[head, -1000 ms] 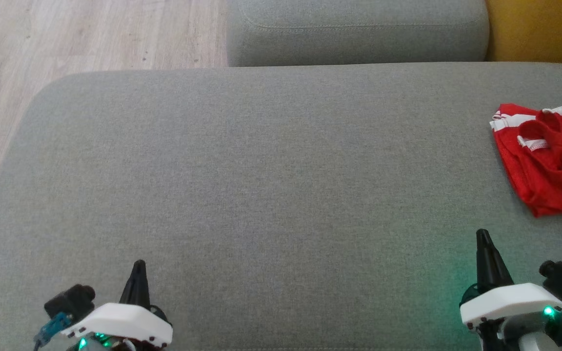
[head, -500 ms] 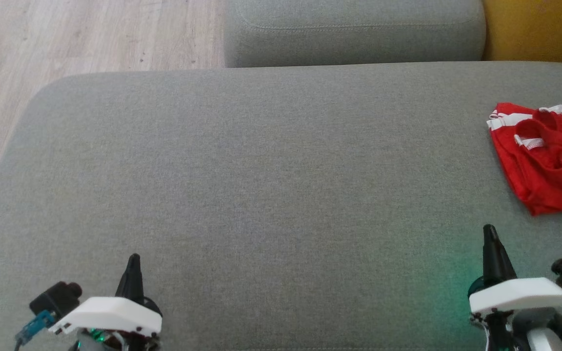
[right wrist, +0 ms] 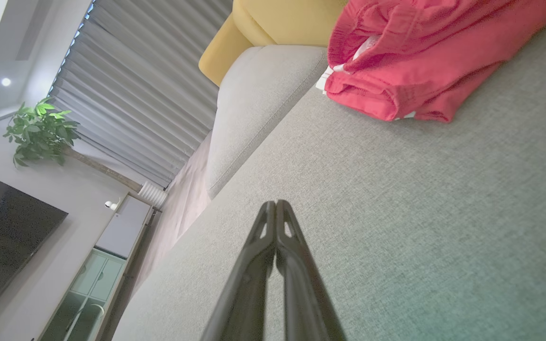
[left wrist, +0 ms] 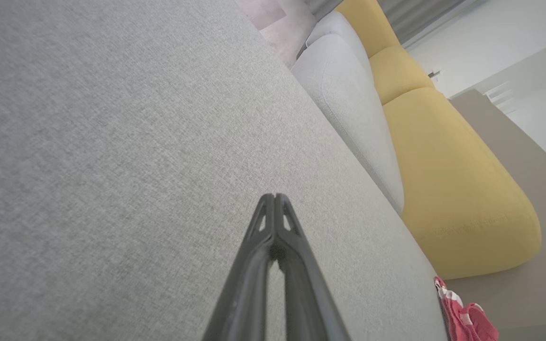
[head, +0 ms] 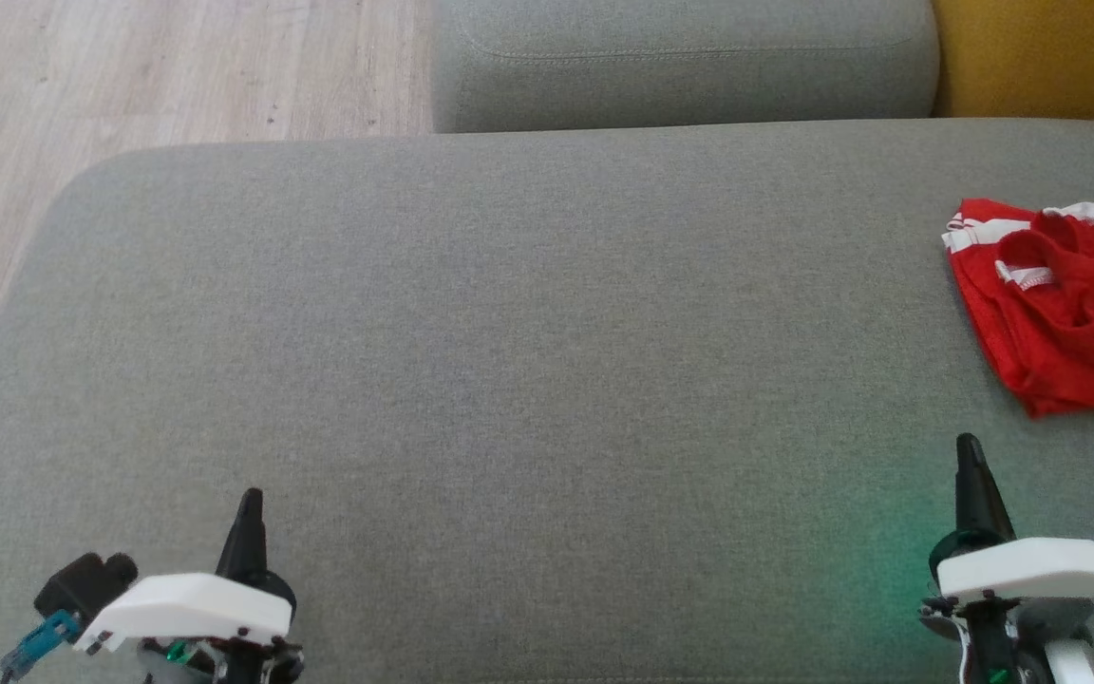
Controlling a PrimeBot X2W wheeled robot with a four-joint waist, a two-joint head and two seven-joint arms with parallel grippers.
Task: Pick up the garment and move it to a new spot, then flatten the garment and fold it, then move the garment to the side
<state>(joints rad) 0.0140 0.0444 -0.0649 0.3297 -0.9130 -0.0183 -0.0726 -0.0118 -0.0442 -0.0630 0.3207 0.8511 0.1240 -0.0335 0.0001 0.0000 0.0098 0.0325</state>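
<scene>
Now the left gripper [head: 250, 498] and right gripper [head: 968, 445] are hovering over the sofa [head: 509, 332], jaws clenched empty; the garment [head: 1065, 313] is lying crumpled beyond the right.

Broad grey upholstered seat cushion [head: 509, 332], flat, with rounded corners. A crumpled red garment [head: 1069, 323] with white trim lies directly on it, at the right edge.
</scene>
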